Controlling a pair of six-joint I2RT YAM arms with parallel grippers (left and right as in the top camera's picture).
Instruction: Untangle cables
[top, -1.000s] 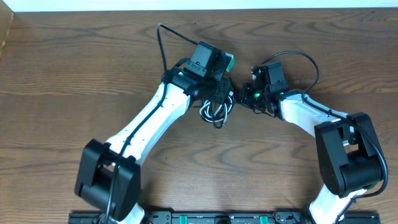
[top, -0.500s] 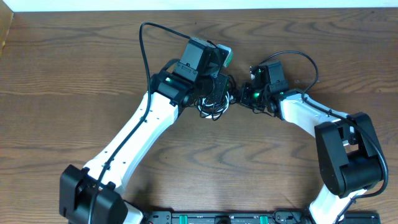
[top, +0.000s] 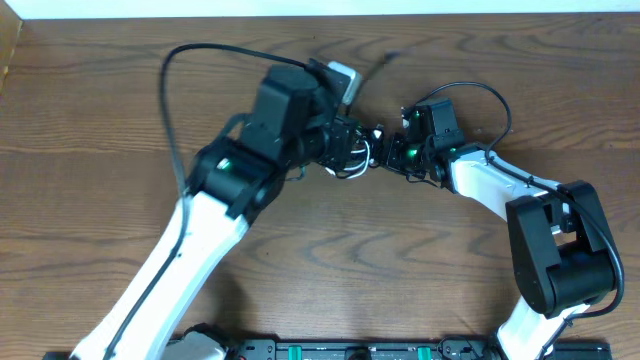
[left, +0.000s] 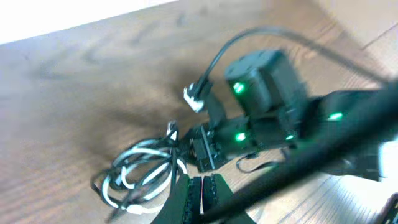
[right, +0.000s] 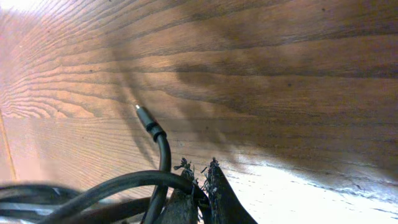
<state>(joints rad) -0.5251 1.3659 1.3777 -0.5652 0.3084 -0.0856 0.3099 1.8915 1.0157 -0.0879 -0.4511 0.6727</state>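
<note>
cables (top: 352, 162): tangled at frame centre, loosely coiled by the right gripper
left gripper (left: 202, 186): jaws together, bundle just lower left, grip unclear
right gripper (right: 199, 183): pinched on black cable (right: 163, 149)

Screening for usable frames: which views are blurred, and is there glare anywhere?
Overhead: evenly lit and sharp, though the left arm is slightly smeared. Left wrist: motion blur throughout, cables soft, right arm streaked. Right wrist: plug tip crisp, nearer cable loops out of focus, glare on the table.
</note>
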